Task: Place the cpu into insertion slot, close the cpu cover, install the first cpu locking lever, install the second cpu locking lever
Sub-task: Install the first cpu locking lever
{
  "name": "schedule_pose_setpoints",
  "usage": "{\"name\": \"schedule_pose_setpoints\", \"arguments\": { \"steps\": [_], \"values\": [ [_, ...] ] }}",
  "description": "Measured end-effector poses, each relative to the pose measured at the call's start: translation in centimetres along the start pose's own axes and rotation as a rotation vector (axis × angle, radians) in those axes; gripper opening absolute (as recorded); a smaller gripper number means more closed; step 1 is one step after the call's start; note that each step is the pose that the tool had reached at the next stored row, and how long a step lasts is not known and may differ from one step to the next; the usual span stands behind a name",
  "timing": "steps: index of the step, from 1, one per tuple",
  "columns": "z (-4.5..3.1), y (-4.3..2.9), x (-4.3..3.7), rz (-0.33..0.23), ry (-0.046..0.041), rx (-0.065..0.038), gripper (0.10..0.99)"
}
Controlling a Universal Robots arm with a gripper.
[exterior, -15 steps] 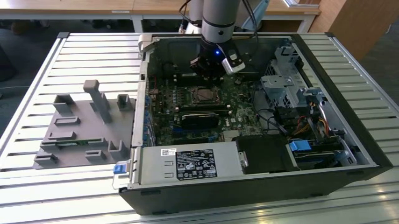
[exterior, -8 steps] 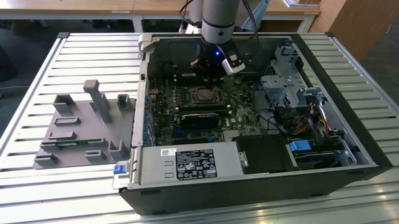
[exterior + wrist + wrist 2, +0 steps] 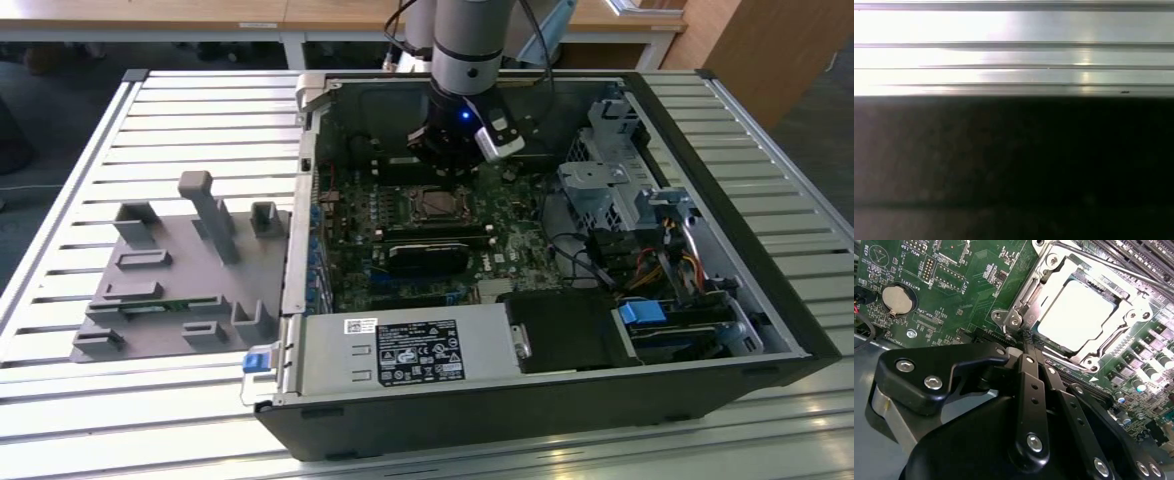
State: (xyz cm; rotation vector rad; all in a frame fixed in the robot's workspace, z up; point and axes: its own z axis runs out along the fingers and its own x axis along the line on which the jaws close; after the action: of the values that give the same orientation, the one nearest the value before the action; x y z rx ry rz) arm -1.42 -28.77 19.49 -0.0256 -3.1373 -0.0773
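In the second wrist view the cpu (image 3: 1076, 315) lies flat in the insertion slot (image 3: 1094, 357), its pale metal top showing through the window of the cpu cover (image 3: 1050, 271), which lies down over it. My gripper (image 3: 1026, 342) is shut, its two black fingers (image 3: 1029, 385) pressed together with the tips at the socket's corner, beside a bent lever end (image 3: 1013, 322). A thin lever rod (image 3: 1114, 267) runs along the socket's far side. In the exterior view my gripper (image 3: 447, 165) hangs inside the open computer case just behind the insertion slot (image 3: 434, 205).
The green circuit board (image 3: 969, 290) carries a coin battery (image 3: 896, 297) and long black slots (image 3: 427, 245). A labelled silver box (image 3: 407, 350) sits at the case front, a drive cage with cables (image 3: 627, 200) on the exterior view's right, a grey fixture (image 3: 174, 270) on the slatted table (image 3: 1014, 55).
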Motion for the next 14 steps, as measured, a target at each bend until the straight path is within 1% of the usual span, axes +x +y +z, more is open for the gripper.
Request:
{"name": "schedule_pose_setpoints", "arguments": {
  "steps": [5,7,11,12,14],
  "values": [
    [-0.33,0.07,-0.01,0.0,-0.0012,-0.002,0.106],
    [-0.68,0.06,0.01,0.0,-0.0002,-0.001,0.106],
    [-1.49,0.1,0.01,0.0,-0.0002,-0.001,0.106],
    [-1.63,0.1,0.01,0.0,-0.0002,-0.001,0.106],
    [-1.66,0.11,0.01,0.0,-0.0004,-0.001,0.106]
  ]
}}
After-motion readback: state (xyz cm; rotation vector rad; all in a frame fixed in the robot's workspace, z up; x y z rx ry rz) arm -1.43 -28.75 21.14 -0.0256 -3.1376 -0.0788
